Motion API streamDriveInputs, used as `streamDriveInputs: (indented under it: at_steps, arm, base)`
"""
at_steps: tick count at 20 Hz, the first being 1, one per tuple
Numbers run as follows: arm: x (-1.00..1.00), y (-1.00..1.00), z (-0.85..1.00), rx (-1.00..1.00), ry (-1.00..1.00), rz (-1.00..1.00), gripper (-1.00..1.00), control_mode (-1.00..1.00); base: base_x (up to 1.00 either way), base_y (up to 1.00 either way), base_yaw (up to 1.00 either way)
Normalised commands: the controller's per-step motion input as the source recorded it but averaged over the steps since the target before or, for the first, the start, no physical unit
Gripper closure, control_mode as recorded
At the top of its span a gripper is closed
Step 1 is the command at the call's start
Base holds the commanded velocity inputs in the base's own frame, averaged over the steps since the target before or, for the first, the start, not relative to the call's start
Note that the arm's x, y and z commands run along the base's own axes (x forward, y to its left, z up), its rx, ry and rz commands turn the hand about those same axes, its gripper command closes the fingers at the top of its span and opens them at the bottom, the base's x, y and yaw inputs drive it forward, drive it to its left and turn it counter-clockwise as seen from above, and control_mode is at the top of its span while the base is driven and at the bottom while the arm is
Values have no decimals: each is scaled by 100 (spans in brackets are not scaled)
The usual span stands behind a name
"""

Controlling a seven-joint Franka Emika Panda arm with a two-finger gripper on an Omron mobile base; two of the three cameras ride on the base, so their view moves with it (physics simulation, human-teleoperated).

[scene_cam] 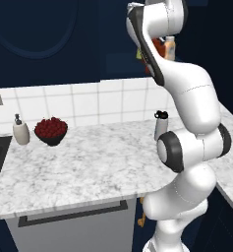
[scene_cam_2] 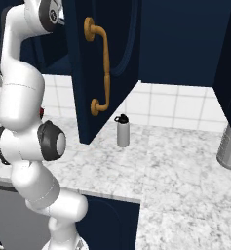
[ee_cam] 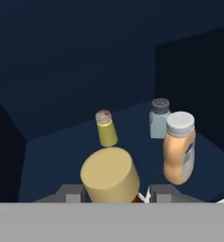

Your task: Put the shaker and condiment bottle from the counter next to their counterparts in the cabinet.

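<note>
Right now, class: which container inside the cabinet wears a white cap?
The pale orange bottle, rightmost on the shelf; the yellow shaker and grey shaker have perforated tops.

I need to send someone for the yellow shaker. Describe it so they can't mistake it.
Look inside the dark blue cabinet, on its shelf. The yellow shaker stands left of a pale grey shaker and an orange bottle. It is the small yellow cylinder with a speckled silvery cap.
</note>
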Motion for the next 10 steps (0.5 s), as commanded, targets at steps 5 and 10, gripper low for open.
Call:
streamDriveInputs:
  at_steps: [5,10]
  arm:
    - [0,-5,-26,0,-23,0,100,-100]
    - [0,0,-33,0,-16,0,100,-100]
  base:
    - [0,0,0]
    - [0,0,0]
